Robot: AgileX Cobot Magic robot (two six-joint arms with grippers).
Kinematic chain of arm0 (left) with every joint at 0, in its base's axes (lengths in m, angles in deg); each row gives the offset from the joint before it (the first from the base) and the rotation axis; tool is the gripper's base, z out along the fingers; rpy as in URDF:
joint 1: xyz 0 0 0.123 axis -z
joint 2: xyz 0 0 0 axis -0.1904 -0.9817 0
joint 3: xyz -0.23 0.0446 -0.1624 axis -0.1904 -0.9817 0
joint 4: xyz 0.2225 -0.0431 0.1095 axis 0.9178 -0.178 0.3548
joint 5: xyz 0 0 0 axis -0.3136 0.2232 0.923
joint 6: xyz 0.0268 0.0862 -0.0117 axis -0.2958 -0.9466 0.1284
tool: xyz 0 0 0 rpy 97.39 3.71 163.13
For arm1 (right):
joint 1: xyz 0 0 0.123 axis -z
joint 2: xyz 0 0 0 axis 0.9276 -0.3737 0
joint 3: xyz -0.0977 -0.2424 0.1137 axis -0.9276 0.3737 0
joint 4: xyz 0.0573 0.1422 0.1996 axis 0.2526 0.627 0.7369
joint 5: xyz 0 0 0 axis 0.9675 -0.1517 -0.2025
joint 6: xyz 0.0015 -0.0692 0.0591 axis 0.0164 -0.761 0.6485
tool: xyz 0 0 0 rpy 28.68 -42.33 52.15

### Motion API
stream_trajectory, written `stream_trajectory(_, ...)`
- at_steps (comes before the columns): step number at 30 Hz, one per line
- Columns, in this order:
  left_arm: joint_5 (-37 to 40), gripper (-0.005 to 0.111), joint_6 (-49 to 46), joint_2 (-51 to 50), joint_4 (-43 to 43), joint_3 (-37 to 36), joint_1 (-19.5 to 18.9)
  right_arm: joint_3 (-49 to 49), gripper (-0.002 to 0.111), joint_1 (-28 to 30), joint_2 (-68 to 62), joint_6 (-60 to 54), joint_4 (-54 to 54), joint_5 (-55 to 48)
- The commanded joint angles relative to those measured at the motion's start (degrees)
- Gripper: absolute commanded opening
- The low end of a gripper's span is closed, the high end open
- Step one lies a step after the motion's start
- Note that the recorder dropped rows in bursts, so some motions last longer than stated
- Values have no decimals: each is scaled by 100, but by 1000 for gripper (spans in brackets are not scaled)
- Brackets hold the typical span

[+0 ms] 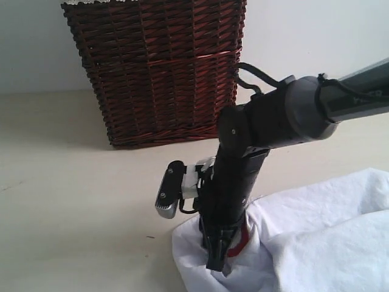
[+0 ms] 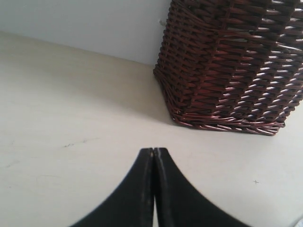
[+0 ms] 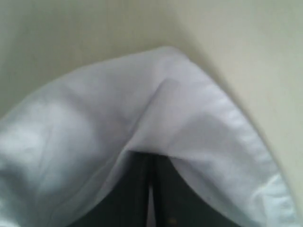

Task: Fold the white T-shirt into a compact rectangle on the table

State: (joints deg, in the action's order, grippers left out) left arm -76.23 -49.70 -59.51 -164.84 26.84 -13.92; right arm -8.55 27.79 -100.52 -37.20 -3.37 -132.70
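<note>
1. As I look in from my far-off desk, the biggest thing I see is the table (image 1: pixel 73 201). It is wide and pale, and it is bare from 7 o'clock round to 10 o'clock in the outside view.
2. Next comes the white T-shirt (image 1: pixel 316 231). It lies on the table at about 4 to 5 o'clock, all bunched and lumpy, and part of it runs off the edge of the picture. I see no flat fold and no neat box shape. So I think the folding has hardly begun. It has yet to be spread flat, have its sides folded in, and be folded up small. That is nearly the whole job.
3. The dark basket (image 1: pixel 158 67) stands on the table at 12 o'clock, well apart from the shirt. I do not think this job needs it.
4. The right gripper (image 1: pixel 217 263) points down at 6 o'clock, at the tip of the shirt. Its jaws are pressed together on a thin bit of white cloth. In its own camera the cloth hangs over them like a little tent. I think this is the step of taking one edge to pull it out flat.
5. The left gripper (image 2: pixel 154 156) is shut tight with nothing in it. It is held nearly level, well away from the basket, and does not touch it.
</note>
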Motion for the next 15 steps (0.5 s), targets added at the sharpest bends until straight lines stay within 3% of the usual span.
stream_trajectory(1,27,0,14,42,-15,-11,20,-321,5,-582,-248,37,124,-144)
stream_trajectory(9,27,0,14,42,-15,-11,20,-1276,2,-1443,-238,-151,833,-165)
stream_trajectory(12,27,0,14,42,-15,-11,20,-1478,2,-1536,-128,-109,753,-293)
stream_trajectory(15,27,0,14,42,-15,-11,20,-1379,2,-1425,686,482,12,-1222)
